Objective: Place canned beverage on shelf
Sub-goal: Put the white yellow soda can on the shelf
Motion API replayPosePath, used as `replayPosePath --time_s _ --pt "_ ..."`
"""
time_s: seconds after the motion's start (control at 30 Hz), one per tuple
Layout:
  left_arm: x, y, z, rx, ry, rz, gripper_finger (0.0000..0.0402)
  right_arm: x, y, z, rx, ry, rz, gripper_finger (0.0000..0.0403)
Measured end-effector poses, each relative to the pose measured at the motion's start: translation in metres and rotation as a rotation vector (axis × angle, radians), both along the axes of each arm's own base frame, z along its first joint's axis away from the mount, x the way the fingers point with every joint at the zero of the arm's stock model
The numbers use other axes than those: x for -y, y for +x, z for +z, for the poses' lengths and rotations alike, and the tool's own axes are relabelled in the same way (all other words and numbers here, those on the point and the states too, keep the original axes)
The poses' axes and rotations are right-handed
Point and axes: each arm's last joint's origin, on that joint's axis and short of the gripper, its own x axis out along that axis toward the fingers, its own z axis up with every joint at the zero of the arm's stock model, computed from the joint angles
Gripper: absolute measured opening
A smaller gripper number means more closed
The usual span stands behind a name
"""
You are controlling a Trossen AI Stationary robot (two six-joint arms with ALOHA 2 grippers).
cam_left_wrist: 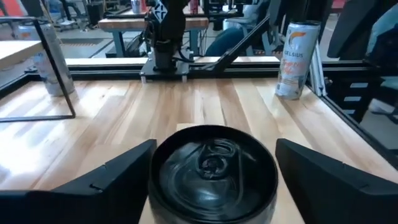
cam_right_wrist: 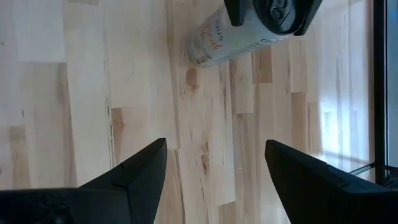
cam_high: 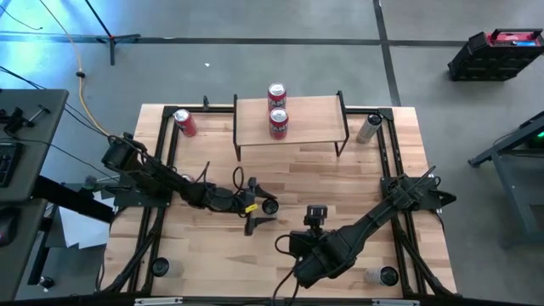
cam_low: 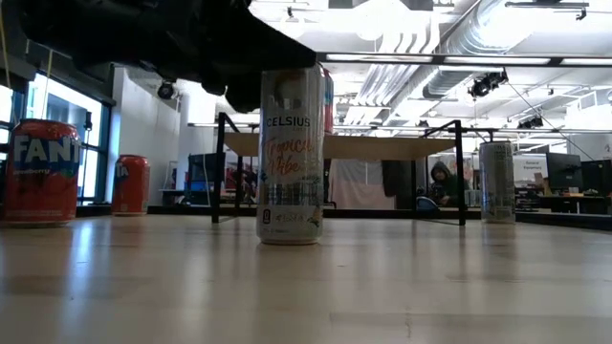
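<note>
Two red cans [cam_high: 277, 109] already on shelf [cam_high: 310, 115], upper centre of high view. Target: tall slim Celsius can [cam_low: 291, 153], upright on table [cam_high: 357, 183], mid-frame. Left pincer [cam_high: 257, 206] straddles its top, fingers wide, not gripping. Right pincer [cam_high: 316, 217] idle, lower centre, half open, empty. Can: rigid but dentable, smooth, tippy; grip mid-body, square.
</note>
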Motion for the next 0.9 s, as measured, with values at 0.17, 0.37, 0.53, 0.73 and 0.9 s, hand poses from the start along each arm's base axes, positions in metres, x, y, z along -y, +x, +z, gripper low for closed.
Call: replayPosePath --time_s 0.17,0.37,0.53,0.73,0.9 --pt "0.001 0.0 -0.002 -0.02 -0.012 -0.029 0.0249 0.0 0.0 0.0 0.0 0.0 0.001 0.0256" --pt "0.0 0.0 -0.002 -0.02 0.003 -0.012 0.0241 0.0 0.0 0.0 -0.001 -0.001 0.001 0.0256" --pt "-0.002 -0.003 0.003 -0.022 0.017 0.024 0.0243 0.0 0.0 0.0 -0.01 -0.002 0.018 0.0256" --pt "-0.007 -0.022 0.043 0.01 0.017 0.022 0.0242 0.0 0.0 0.0 -0.042 -0.027 0.091 0.0256" --pt "-0.021 -0.048 0.088 0.04 -0.012 0.035 0.0242 0.002 0.001 0.0 -0.049 -0.047 0.116 0.0256"
